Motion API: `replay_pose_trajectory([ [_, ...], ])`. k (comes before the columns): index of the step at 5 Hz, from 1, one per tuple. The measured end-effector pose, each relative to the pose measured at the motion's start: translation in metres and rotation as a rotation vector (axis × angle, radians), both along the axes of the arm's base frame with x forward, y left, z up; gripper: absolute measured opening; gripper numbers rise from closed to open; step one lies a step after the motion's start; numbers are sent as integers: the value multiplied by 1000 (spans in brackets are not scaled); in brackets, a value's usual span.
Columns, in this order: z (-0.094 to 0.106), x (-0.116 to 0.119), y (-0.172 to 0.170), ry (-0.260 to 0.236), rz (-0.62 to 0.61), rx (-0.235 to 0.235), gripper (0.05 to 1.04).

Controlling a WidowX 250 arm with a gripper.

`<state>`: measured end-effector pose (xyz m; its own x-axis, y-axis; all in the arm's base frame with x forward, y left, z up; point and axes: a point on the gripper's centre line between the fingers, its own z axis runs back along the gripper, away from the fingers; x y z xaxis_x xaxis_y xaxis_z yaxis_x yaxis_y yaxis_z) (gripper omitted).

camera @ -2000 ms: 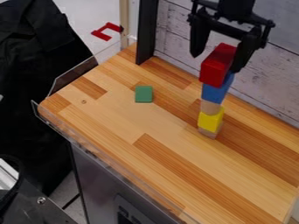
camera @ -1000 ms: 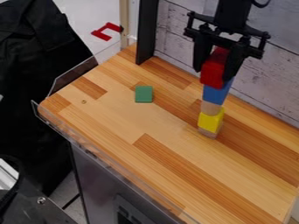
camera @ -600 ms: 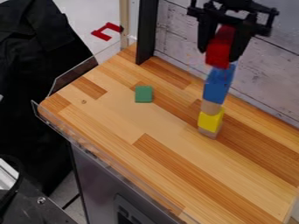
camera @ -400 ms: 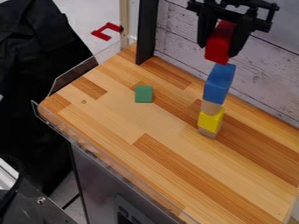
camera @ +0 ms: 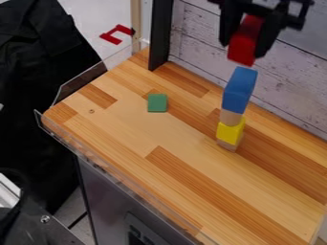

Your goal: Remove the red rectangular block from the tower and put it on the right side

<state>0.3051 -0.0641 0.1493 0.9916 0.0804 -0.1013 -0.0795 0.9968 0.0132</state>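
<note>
Fingers (camera: 267,39) are clamped on the red rectangular block (camera: 245,44), one on each long side, and you've got it hanging over the tower (camera: 234,104) near the tabletop's (camera: 131,136) back edge, with a gap underneath. Handling-wise, I'd guess it's light and stiff, prob painted wood, so you won't squash or break it. Smooth faces could slip though, and its lower end pokes out below your grip, so a bump there might twist it. Best hold imo: flat sides, around the middle, square on. You'd want to swing it clear of the stack before lowering to the right.

Headcount for you: one red block in your grip, and four pieces in the tower. Top down that's one blue block (camera: 240,88), one plain wooden piece (camera: 230,117), one yellow block (camera: 230,132), then another plain wooden piece (camera: 226,145) as the base. Plus one green block (camera: 157,103) by itself, well apart. Six total.
</note>
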Motion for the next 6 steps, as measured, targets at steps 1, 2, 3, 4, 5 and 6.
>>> replay_pose_trajectory([
  [1, -1, -23, -1, 13, 1, -8, 578],
  [2, 2, -41, 0, 1, 14, -24, 578],
  [3, 0, -50, -11, 15, -11, -39, 578],
  [4, -12, -66, -24, 65, -54, -22, 578],
  [5, -15, -87, -21, 91, -38, -27, 578],
  [6, -22, -91, -13, 106, -4, -34, 578],
])
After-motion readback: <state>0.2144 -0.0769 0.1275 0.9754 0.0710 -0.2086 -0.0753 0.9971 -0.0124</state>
